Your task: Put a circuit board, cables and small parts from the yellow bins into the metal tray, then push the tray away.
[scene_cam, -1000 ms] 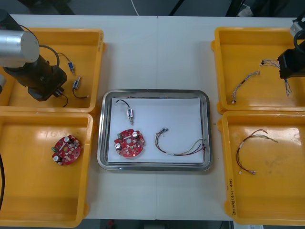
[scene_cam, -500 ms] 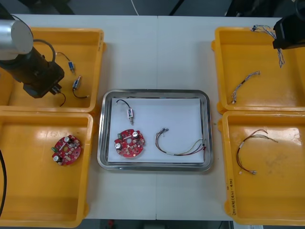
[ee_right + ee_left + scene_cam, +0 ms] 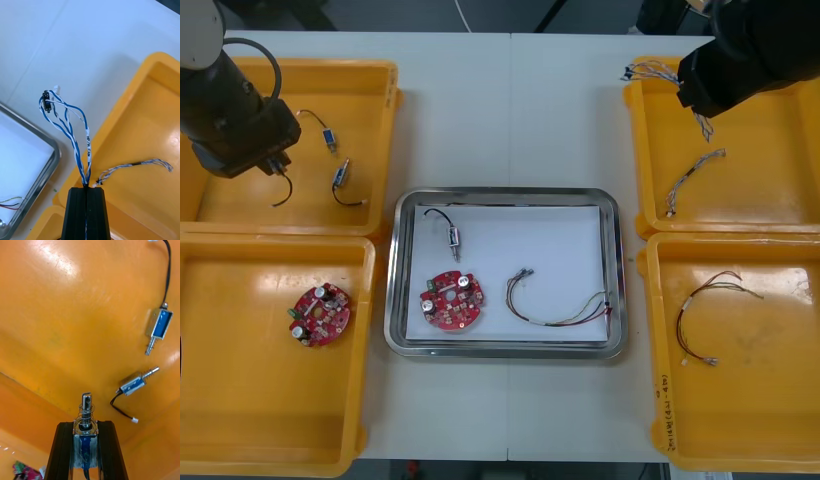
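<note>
Small part (image 3: 85, 416) is pinched in the left gripper (image 3: 85, 425), up off the floor of the far left bin (image 3: 385, 80) with its black lead dangling. A second ago that gripper sat lower, close to the loose part (image 3: 342, 175) left in the bin. Tray (image 3: 505, 193) sits mid-surface and already holds a board (image 3: 450, 299), a part (image 3: 451, 237) and a multicoloured cable (image 3: 560, 310). Right gripper (image 3: 86, 189) is clamped on the blue-white cable (image 3: 71, 131). It has swung from the outer side of the far right bin (image 3: 632, 100) to over its inner rim, with the cable lifted clear. Spare cable (image 3: 695, 170) lies in that bin. Both picks look done; next is probably carry to tray, release, then push.
</note>
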Motion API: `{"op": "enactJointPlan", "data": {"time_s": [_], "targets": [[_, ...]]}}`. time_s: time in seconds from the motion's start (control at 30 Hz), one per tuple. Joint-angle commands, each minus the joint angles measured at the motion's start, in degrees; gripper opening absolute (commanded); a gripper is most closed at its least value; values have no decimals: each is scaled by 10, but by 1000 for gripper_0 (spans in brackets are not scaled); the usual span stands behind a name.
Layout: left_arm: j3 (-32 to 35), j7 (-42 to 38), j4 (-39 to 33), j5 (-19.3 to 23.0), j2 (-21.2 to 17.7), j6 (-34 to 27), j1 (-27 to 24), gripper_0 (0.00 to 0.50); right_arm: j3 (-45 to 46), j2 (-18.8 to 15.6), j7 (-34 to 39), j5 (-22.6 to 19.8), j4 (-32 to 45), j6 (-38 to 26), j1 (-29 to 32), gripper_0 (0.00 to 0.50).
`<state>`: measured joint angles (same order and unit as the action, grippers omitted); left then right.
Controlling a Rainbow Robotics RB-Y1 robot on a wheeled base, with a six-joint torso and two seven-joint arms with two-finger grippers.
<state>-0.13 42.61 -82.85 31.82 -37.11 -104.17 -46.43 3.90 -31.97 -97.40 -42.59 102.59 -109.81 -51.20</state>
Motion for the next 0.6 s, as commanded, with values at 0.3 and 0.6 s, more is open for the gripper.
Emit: {"op": "enactJointPlan", "data": {"time_s": [0.3,0.6], "targets": [[3,86,-145,10,-18,-58,0,0,-141,-18,9,-65,116,-2,-29,0],[-39,90,-200,22,-11,-58,1,0,-225,15,-8,-64,132,-2,-29,0]]}}
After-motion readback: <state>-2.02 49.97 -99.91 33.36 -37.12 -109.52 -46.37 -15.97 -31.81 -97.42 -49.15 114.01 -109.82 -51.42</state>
